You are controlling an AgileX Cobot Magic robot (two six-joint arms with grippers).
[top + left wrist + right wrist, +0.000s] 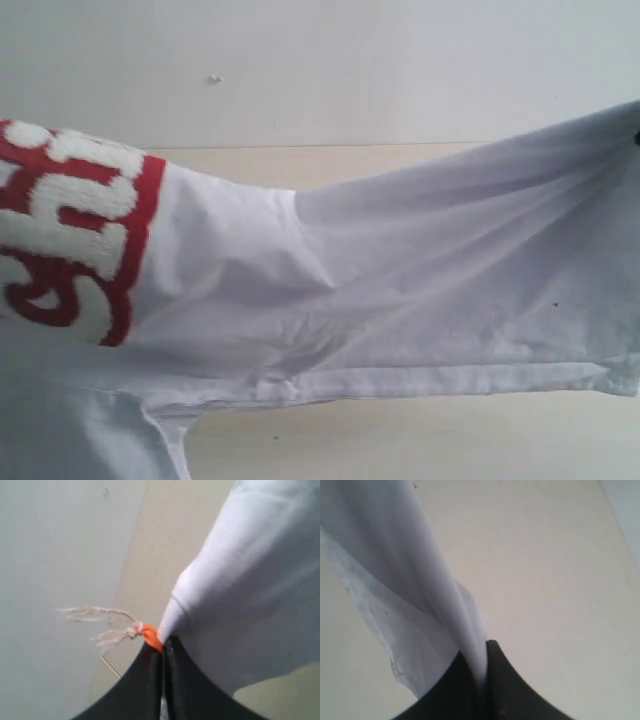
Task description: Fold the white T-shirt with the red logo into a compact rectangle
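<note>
Holding the white T-shirt up above the table, you have it stretched between both arms, with its red logo at the left of the exterior view. Your left gripper is pinched together on fabric right beside the orange neck tag, which trails a frayed pale string. Your right gripper is clamped on a thin gathered fold near a hem. Expect light, limp cotton that sags, creases and keeps no shape; the fuzzy raised lettering looks thicker and stiffer. Take hold at hems, seams or the collar, where layers bunch firmly.
</note>
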